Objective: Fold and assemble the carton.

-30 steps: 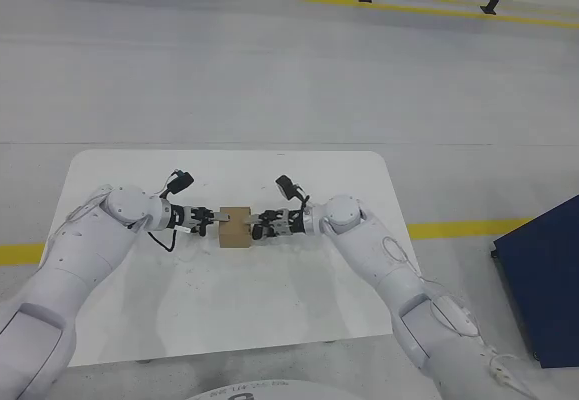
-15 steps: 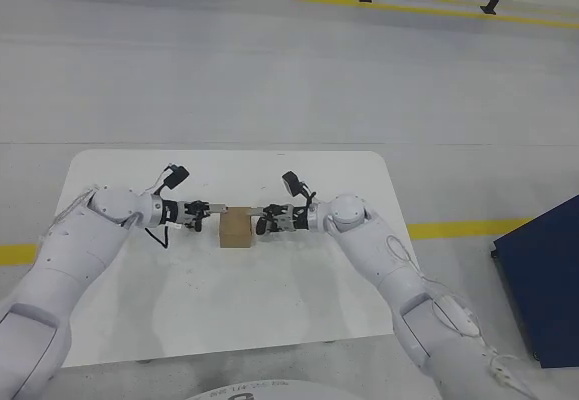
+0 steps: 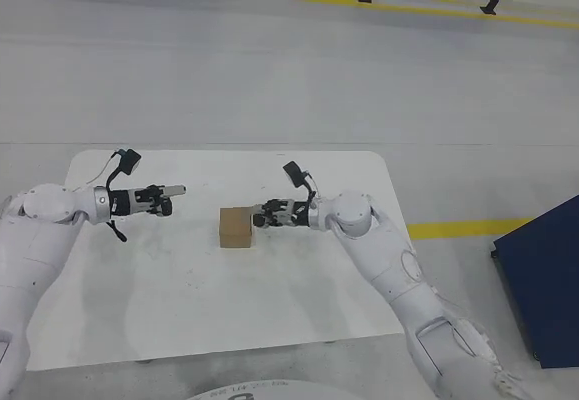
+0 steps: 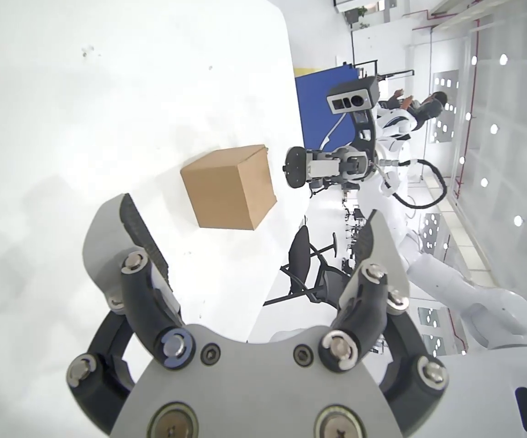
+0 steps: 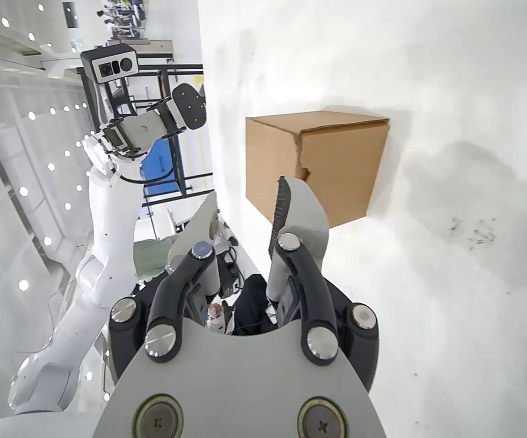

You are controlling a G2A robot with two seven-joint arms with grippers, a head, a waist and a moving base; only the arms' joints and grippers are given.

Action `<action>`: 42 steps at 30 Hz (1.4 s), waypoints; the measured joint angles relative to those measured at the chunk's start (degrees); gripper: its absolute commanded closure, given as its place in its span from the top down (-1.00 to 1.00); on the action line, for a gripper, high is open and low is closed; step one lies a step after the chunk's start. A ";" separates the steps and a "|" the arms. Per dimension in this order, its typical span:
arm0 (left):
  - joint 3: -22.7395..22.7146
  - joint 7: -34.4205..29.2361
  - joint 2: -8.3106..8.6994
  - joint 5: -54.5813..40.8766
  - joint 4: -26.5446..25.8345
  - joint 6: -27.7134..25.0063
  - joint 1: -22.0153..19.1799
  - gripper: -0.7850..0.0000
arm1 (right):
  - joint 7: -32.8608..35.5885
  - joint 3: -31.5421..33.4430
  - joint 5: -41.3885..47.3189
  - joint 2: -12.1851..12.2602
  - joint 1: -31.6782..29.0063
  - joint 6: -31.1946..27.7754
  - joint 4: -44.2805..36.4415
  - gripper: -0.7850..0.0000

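Top view: small brown cardboard carton (image 3: pixel 235 227) stands shut on the white table (image 3: pixel 219 300)

The carton is near the middle of the table. The top and the sides that show are folded in, so it looks like a closed cube.

The right gripper (image 3: pixel 259 217) is just beside the carton's right side. I cannot tell if it touches. In the right wrist view its two fingers (image 5: pixel 291 202) are a little apart and hold nothing. One fingertip is in front of a side of the carton, near a flap edge with a small tear.

The left gripper (image 3: pixel 174 189) is well away from the carton, over the left part of the table. In the left wrist view its fingers (image 4: pixel 126 211) are wide apart with nothing between them. The carton stands farther off, past the fingertips.
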 measured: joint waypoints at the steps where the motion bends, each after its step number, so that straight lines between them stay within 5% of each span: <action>1: 0.06 0.14 -0.03 0.05 0.11 0.00 -0.05 1.00 | -0.43 -0.68 -0.99 -0.06 0.04 2.27 -1.90 -1.00; 10: 0.09 0.22 -0.04 0.09 0.18 0.01 -0.09 1.00 | -5.72 -7.39 -5.63 -1.70 3.69 17.80 -5.06 -1.00; 19: 0.09 0.22 -0.04 0.09 0.18 0.01 -0.09 1.00 | -8.67 -12.63 -4.93 -3.92 8.50 25.20 1.11 -1.00; 33: 0.09 0.22 -0.04 0.09 0.18 0.01 -0.09 1.00 | -10.56 -10.57 -4.02 -3.56 5.79 23.07 -3.71 -1.00; 42: 0.09 0.22 -0.04 0.09 0.18 0.01 -0.09 1.00 | -10.15 -15.43 -3.29 -5.64 10.31 26.08 3.00 -1.00</action>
